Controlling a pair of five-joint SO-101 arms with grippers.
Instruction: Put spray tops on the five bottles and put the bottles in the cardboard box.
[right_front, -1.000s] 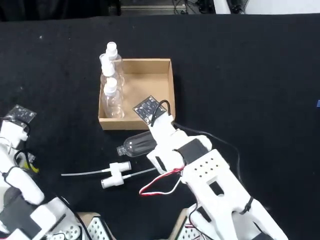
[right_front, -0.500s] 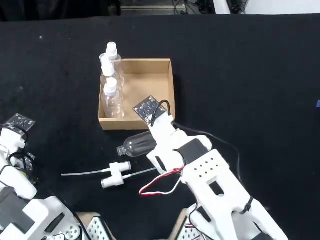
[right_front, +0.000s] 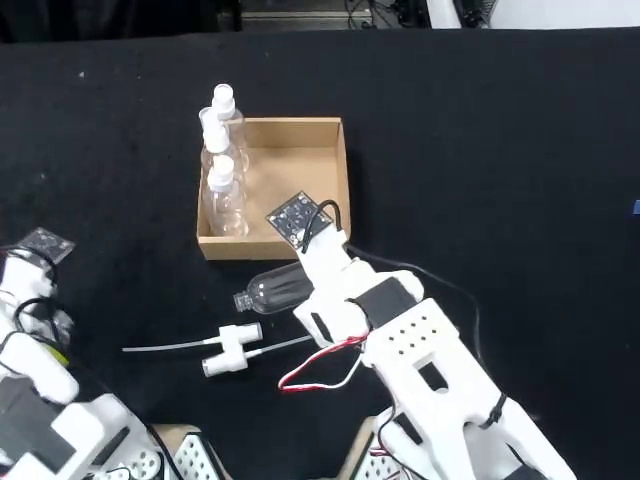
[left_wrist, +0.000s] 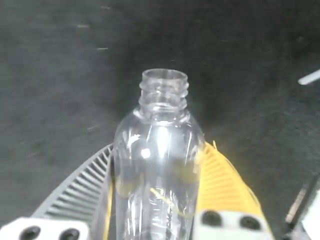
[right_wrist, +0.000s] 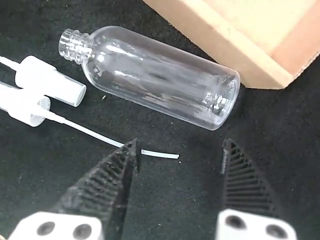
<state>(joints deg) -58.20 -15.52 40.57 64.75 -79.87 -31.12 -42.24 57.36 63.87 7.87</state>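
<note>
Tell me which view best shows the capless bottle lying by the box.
Right wrist view: the lying bottle is whole, neck to base. In the high view the right arm covers its base. The left wrist view has another bottle, in the left gripper.

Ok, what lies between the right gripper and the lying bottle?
A spray top's thin dip tube lies across that stretch; the right wrist view shows it.

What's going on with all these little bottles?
Two robot arms are capping bottles. The left tool grips a clear plastic uncapped bottle. The open right tool hovers over a second uncapped bottle lying beside the brown cardboard box, where three capped bottles stand. Two white spray tops lie on the black table.
</note>
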